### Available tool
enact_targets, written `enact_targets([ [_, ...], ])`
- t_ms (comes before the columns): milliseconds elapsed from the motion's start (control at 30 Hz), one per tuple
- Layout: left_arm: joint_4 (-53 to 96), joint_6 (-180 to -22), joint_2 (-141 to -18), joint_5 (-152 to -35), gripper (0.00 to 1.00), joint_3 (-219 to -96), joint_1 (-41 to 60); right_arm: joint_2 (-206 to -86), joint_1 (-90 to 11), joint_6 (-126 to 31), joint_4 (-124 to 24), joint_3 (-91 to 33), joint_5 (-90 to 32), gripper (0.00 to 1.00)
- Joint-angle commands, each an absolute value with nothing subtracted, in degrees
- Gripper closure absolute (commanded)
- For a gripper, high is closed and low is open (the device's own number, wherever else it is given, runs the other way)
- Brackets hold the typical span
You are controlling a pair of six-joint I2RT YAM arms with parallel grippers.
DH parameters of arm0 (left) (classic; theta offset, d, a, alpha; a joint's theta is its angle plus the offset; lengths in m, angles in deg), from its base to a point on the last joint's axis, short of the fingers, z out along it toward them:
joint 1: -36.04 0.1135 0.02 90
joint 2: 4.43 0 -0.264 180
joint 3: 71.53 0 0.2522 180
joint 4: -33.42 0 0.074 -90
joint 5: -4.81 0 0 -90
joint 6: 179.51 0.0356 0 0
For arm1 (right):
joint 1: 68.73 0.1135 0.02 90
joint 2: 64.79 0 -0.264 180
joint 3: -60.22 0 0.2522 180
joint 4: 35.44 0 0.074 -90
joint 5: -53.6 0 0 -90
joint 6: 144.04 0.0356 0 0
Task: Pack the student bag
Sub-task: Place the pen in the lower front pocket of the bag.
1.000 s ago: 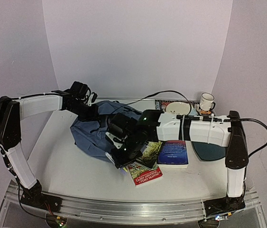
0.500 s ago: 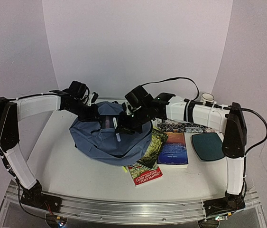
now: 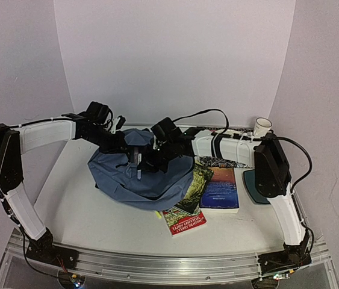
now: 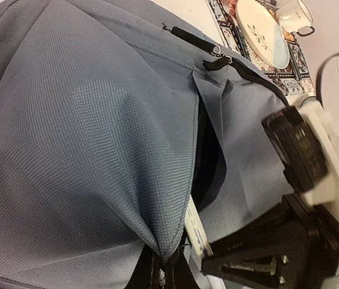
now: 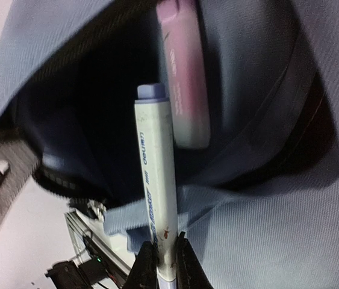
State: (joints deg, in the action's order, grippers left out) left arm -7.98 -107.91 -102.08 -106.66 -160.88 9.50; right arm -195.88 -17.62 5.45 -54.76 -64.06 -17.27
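Slate-blue student bag (image 3: 127,177) | opening facing right end effector (image 5: 160,257) | pen (image 5: 153,180) gripped

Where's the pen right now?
In the right wrist view, the pen is pinched in the right claw, its capped end poking into the open mouth of the bag, beside a pink object.

The mouth of the student bag (image 5: 265,198) is a narrow dark slot. A pink oblong item (image 5: 184,78) already lies in it, and the white pen (image 5: 154,198) gripped by the right pincer (image 5: 164,262) stands beside that. The left pincer (image 4: 168,271) pinches the flap at the left. Both arms bar the far side. Books (image 3: 220,188) crowd the desk (image 3: 79,211) on the right, and its near left lies open.
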Motion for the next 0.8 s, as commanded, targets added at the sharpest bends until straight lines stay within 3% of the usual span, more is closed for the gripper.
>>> enact_targets([
  [0,-6.45,-105.93,-98.5,-109.79,1.0,-161.29,9.29,-197.9,-19.29,10.0,-50.01,-67.51,-17.06,1.0],
  [200,-6.45,-105.21,-98.4,-110.41,1.0,-160.38,9.07,-201.94,-20.65,12.99,-47.71,-72.6,-18.26,1.0],
  [467,-6.45,-106.65,-98.9,-108.66,1.0,-160.72,9.06,-203.81,-21.1,12.67,-47.34,-76.56,-18.54,0.72],
  [767,-6.47,-108.4,-100.95,-107.2,1.0,-161.84,9.06,-196.68,-21.04,5.99,-47.61,-69.71,-17.11,0.66],
])
